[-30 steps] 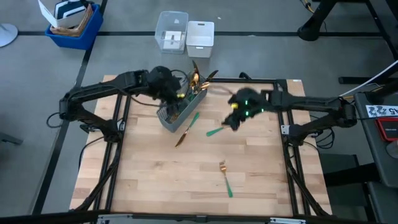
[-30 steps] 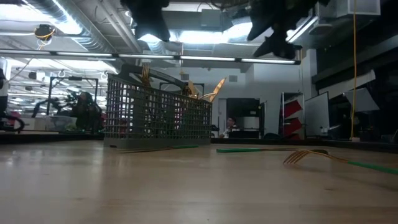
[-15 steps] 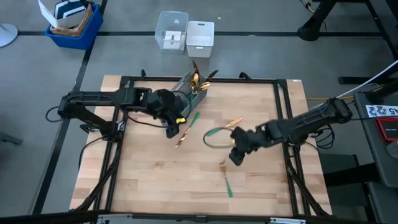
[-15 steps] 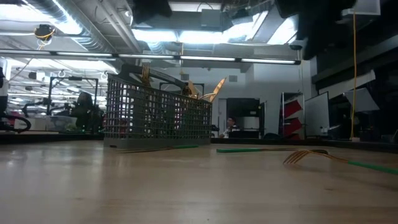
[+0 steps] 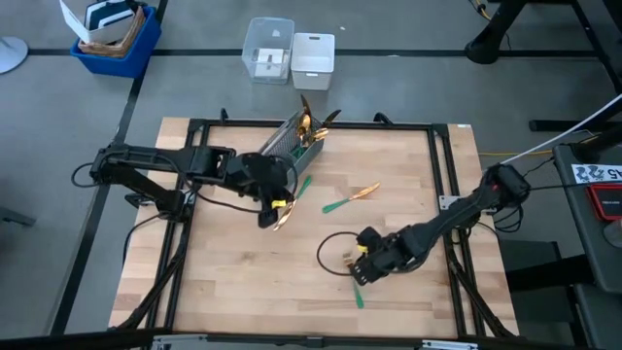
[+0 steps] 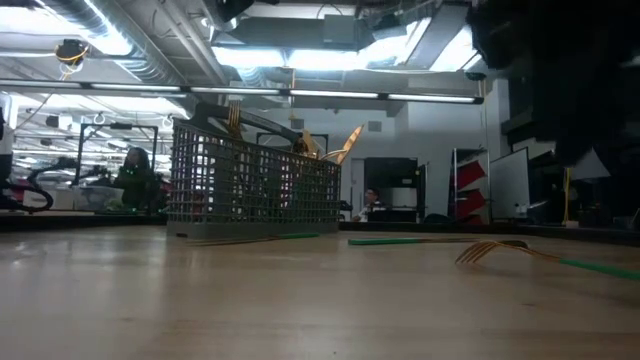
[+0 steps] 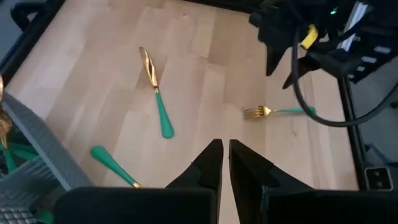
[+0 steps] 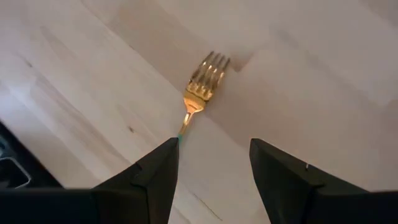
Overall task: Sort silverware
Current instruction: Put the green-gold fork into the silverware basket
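Note:
A gold fork with a teal handle (image 5: 354, 277) lies flat near the table's middle-right. My right gripper (image 5: 360, 266) hovers low over it, open; in its wrist view (image 8: 211, 146) the fork's head lies beyond the fingertips, its handle running behind the left finger's tip. My left gripper (image 5: 270, 214) is shut (image 7: 226, 152) above a gold-and-teal knife (image 5: 285, 206) lying beside the grey mesh caddy (image 5: 292, 146). Several gold heads (image 5: 306, 122) stick out of the caddy. Another teal-handled piece (image 5: 350, 197) lies flat between the arms.
Black frame rails (image 5: 442, 185) edge the table. Two clear plastic boxes (image 5: 292, 53) and a blue bin (image 5: 112, 39) sit on the floor beyond the far edge. A black cable loop (image 5: 326, 248) hangs by my right gripper. Bare wood lies toward the near-left corner (image 5: 224, 282).
My right gripper has swung from beside the caddy toward the near edge and come down over the fork. My left gripper has moved off the caddy toward the near edge, stopping over the knife. The caddy and the loose pieces have stayed where they were.

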